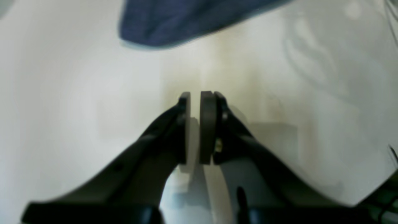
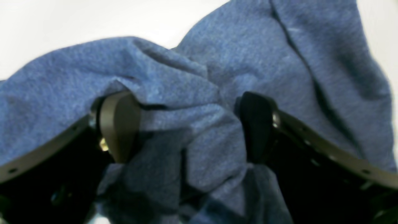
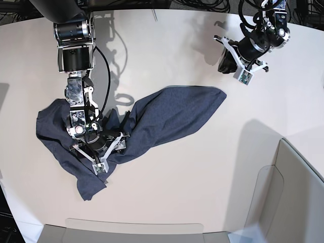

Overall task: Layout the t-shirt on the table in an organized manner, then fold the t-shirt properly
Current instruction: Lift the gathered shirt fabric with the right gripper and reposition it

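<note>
1. The t-shirt [image 3: 152, 124] lies crumpled on the worktop [image 3: 202, 177], not spread flat: one long lobe reaches out toward the far right of the base view, the rest is bunched at the left.
2. The right hand [image 2: 186, 124] is down in the bunched part of the shirt, at the left of the base view.
3. Its fingers [image 2: 119, 124] stand wide apart, with a ridge of blue cloth lying between them; the pads are not pressed together on it, so the hand is open over the fabric rather than pinching it.
4. From the right wrist view the cloth [image 2: 217, 62] fills nearly the whole picture, folded into soft creases, with only a strip of pale worktop behind it.
5. The left hand [image 1: 196, 124] is well apart from the shirt, over bare worktop near the far right of the base view.
6. Its pads are nearly closed, with only a thin slit between them, and nothing is held there.
7. In the left wrist view one tip of the shirt [image 1: 186, 21] shows ahead of that hand, not touching it.
</note>
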Available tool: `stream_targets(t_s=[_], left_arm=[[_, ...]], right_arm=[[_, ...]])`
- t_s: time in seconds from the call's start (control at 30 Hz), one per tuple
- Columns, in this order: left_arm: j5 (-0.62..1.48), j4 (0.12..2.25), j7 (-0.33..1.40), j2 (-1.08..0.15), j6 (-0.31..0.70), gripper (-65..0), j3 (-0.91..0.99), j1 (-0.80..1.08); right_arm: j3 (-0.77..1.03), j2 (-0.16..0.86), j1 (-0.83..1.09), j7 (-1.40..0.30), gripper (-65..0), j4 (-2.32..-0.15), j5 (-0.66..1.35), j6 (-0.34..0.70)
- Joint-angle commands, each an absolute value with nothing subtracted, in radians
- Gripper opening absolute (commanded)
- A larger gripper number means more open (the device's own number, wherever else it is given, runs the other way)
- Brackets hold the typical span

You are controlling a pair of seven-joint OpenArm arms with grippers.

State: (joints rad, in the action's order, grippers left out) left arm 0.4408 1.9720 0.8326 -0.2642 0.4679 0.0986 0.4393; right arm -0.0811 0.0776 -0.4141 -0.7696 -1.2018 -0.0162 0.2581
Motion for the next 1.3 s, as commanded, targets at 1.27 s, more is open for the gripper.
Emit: stream_targets(t_s=[1.27], left_arm=[[0.449,2.046,0.880,-0.272,0.466,-59.0,-0.223,0.420]], right_arm=[[0.341,0.145,0.081,-0.616,-16.0,-1.555,-0.013,0.077]])
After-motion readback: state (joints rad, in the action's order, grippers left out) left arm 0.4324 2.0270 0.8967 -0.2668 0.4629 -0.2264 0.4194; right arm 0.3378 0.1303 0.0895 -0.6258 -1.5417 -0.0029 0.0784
